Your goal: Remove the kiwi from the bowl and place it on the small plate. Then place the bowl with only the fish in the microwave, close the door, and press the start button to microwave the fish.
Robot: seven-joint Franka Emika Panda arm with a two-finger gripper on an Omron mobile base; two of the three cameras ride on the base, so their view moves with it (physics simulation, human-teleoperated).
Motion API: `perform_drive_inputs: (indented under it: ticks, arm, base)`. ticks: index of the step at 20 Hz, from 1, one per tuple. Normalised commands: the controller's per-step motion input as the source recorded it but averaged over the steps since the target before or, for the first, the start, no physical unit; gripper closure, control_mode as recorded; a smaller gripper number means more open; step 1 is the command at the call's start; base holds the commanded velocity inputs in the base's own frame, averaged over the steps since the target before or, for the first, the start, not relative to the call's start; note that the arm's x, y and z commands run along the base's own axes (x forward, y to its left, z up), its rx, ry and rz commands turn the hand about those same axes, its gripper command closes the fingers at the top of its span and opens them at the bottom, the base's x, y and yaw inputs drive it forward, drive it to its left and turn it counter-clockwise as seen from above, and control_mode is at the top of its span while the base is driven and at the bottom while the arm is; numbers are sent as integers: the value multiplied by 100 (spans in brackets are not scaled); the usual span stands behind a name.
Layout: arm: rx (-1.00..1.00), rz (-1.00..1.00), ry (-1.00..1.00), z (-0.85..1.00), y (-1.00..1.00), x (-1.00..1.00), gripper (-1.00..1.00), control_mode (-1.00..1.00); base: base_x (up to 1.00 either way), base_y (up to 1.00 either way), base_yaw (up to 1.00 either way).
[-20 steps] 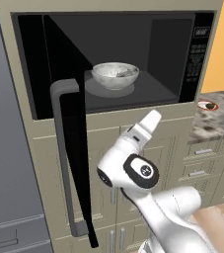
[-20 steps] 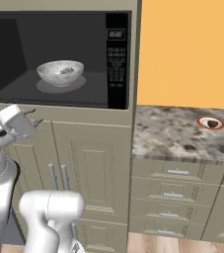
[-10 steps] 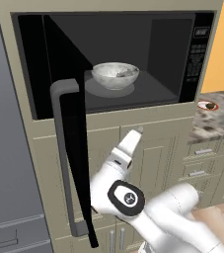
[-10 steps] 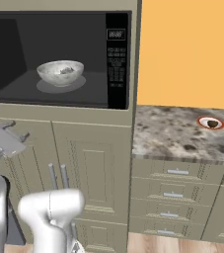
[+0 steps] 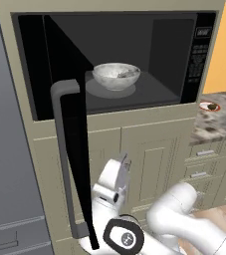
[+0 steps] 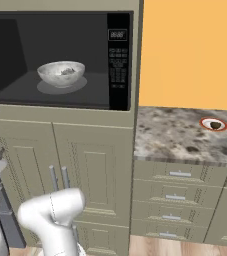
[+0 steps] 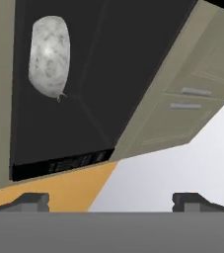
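Black microwave (image 5: 199, 55) sat open, bowl (image 5: 116, 75) with fish (image 5: 126, 74) inside; kiwi (image 6: 215, 125) was on the small plate (image 6: 204, 121) at 3 o'clock. Gripper (image 5: 124, 162) hung low by the door (image 5: 77, 149), jaws spread, holding nothing.

White arm, folded low, elbow bent near the floor at right. Wrist drops leftward and tilts upward. Gripper (image 5: 126, 160): jaws spread wide, nothing between them, pointing up.

Black microwave (image 5: 204, 55) (pale grey bowl (image 5: 116, 75))
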Motion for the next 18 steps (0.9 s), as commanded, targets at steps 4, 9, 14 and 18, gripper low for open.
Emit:
perform_drive_inputs:
  ticks: [4,9,14,18]
  arm:
    - [-29,0,10,-33,66,-2,-100,-100]
    - [-14,0,3,-26,39,-4,-100,-100]
    - [-3,0,8,1,61,-19,-100,-100]
    - [0,-2,3,20,40,-42,-100,-100]
  base:
    - [0,0,0]
    - [0,0,0]
    - [0,0,0]
    - [0,0,0]
